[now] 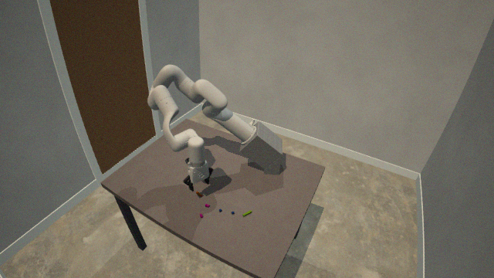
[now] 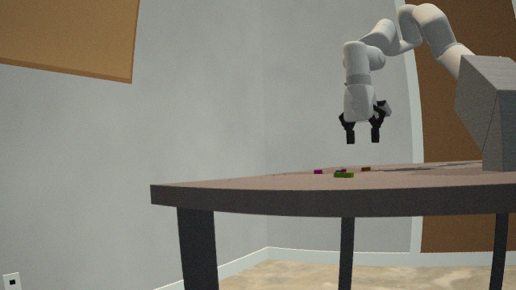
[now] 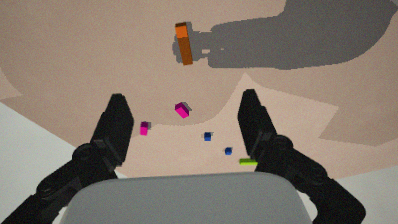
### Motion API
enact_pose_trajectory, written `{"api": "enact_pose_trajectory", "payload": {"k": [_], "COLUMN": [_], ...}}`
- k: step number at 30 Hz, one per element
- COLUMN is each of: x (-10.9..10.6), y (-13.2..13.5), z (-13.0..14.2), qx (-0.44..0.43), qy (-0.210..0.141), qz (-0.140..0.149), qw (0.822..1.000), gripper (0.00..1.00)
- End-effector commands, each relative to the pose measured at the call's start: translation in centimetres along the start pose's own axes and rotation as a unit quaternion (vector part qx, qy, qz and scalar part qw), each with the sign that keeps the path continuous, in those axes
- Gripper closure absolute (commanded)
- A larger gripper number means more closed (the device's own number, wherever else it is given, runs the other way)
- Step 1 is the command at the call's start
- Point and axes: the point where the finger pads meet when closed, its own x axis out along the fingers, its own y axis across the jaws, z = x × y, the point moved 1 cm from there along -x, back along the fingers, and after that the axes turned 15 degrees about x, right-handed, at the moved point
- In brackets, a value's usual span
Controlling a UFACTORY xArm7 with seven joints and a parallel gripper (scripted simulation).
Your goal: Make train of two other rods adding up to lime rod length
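My gripper [image 1: 200, 185] [image 2: 363, 142] [image 3: 185, 105] is open and empty, well above the table. The orange rod [image 1: 199, 194] [image 2: 365, 169] [image 3: 184, 45] lies flat near and below it, partly in shadow. One magenta rod [image 1: 207, 205] [image 3: 182, 110] lies apart from the orange rod, turned differently; another magenta rod [image 1: 201, 215] [image 3: 144, 128] lies farther out. Two small blue rods, one [image 1: 220, 210] [image 3: 207, 136] and another [image 1: 232, 212] [image 3: 228, 151], lie apart. The lime rod [image 1: 247, 213] [image 2: 343, 175] [image 3: 248, 161] lies beyond them, partly hidden by a finger in the wrist view.
All rods lie on the brown table [image 1: 266, 232] [image 2: 242, 186]. The arm's grey base block [image 1: 264, 148] [image 2: 480, 117] stands at the table's back side. The table's front edge runs beyond the magenta rods. The arm's shadow falls across the table by the orange rod.
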Motion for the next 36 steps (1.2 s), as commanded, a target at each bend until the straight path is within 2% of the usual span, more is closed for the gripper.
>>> {"api": "enact_pose_trajectory", "payload": {"k": [1,10,11,36], "x": [-0.07,-0.05,-0.05,-0.05], "y": [-0.3,-0.36,-0.36,-0.36], "z": [-0.9,-1.24,-1.24,-1.24], "qx": [-0.053,-0.069,-0.069,-0.069], "qy": [-0.005,-0.005,-0.005,-0.005], "qz": [0.007,0.007,0.007,0.007], "qw": [0.999,0.998,0.998,0.998], "gripper": [0.0,0.0,0.76,0.76]}}
